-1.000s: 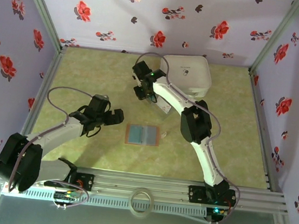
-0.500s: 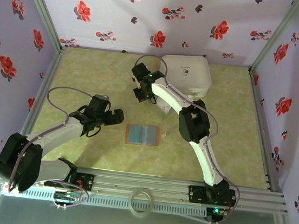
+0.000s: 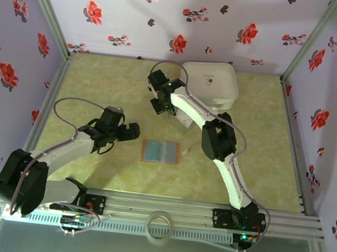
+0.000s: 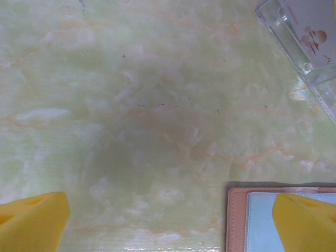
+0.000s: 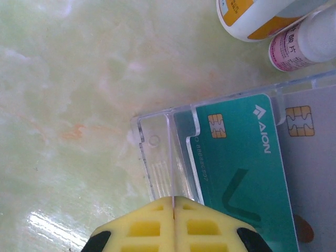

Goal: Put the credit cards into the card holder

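White arms, black joints, yellow fingers

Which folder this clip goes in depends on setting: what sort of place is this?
Probably a robot-test booth, not a home: floral-papered walls close in a green marbled tabletop, and two arms are bolted to an aluminium rail at its edge.

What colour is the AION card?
The card is teal-green; the right wrist view shows it best.

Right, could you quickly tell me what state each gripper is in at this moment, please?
Left gripper: jaws wide open, holding nothing.
Right gripper: jaws shut over the clear card tray; a thin card pinched between the fingertips.
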Controlling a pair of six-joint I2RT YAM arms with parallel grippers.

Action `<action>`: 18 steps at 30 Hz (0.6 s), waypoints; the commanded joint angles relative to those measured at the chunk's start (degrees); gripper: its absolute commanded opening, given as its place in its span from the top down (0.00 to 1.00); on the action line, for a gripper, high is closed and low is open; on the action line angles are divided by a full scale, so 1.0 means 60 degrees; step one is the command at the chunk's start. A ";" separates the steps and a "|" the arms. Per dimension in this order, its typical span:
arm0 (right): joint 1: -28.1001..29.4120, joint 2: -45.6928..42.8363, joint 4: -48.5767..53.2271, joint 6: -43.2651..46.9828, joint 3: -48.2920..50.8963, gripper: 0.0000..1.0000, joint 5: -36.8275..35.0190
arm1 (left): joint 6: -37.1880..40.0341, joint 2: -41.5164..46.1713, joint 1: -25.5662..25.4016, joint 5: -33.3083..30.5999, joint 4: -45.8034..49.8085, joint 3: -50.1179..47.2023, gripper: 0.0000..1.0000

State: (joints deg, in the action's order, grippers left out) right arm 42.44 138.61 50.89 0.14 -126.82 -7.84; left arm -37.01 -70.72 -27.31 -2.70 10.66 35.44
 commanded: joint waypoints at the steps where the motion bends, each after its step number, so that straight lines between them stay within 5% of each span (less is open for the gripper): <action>1: 0.0176 -0.1000 0.0137 0.0363 -0.0300 1.00 -0.0482 | -0.0006 -0.0107 0.0113 0.0112 -0.0081 0.0082 0.00; 10: 0.0340 -0.2742 -0.0348 -0.0280 0.0726 1.00 -0.0175 | 0.0221 0.0052 0.0105 0.0100 0.0265 0.0292 0.00; 18: -0.0379 -0.5996 -0.3251 -0.2826 0.5280 1.00 0.2138 | 0.0426 0.0273 0.0113 0.0225 0.0624 0.0392 0.00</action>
State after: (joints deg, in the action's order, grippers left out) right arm 42.76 107.68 39.62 -7.86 -103.20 -2.33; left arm -36.25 -70.28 -27.31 -2.61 12.51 36.05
